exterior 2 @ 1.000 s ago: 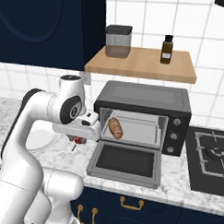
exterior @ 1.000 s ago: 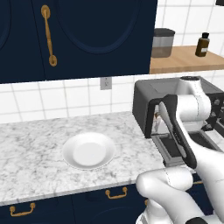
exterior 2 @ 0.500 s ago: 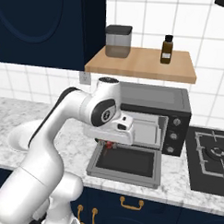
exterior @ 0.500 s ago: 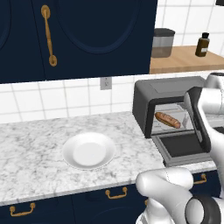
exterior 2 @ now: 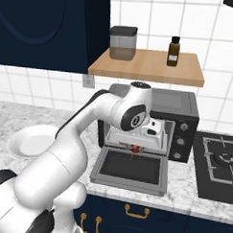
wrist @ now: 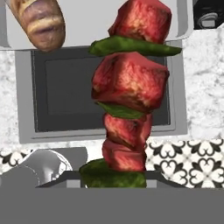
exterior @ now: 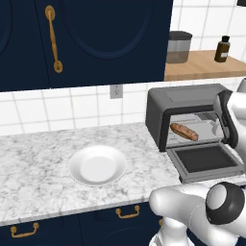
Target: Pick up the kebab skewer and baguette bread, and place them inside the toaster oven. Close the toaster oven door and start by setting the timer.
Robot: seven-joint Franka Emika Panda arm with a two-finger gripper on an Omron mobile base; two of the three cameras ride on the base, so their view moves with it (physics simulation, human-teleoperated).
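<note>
We see the kebab skewer (wrist: 129, 94) close up, with red meat and green bits, gripped in the fingers (exterior 2: 135, 148), which are partly closed around its bottom end. It hangs over the toaster oven door (wrist: 105, 94), which lies open and flat. The baguette bread (exterior: 184, 131) rests inside the toaster oven (exterior: 185, 102). A white plate (exterior: 97, 166) sits on the marble surface (exterior: 38, 158), left of the oven.
</note>
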